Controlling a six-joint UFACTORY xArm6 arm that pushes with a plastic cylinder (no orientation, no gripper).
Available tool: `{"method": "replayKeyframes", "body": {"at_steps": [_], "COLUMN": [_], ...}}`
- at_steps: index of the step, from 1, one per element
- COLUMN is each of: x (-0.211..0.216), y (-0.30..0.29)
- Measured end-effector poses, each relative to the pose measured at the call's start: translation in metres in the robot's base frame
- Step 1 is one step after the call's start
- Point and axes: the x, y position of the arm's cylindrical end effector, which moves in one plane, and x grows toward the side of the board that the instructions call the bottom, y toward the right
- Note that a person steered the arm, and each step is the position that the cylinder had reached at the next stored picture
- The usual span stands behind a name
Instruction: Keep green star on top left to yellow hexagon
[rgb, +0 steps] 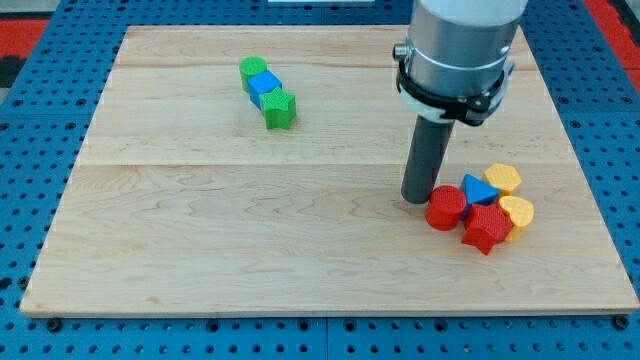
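**Rod parked far from the green star**

The pale wooden board carries two clusters. The dark rod's tip sits just left of the red cylinder, holding nothing; it has no fingers. The yellow hexagon lies at that cluster's top right. The green star rests well apart, upper left, touching a blue cube. The approach seems not yet begun; next, the tip probably must travel to the star.
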Motion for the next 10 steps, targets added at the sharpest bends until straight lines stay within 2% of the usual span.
{"method": "replayKeyframes", "body": {"at_steps": [1,2,3,4,5,7,9,10], "x": [0.016,0.011,-0.032,-0.064,-0.078,-0.083,-0.132,-0.135], "y": [0.000,0.000,-0.002,-0.034,-0.092,-0.218,-0.236,-0.234]}}
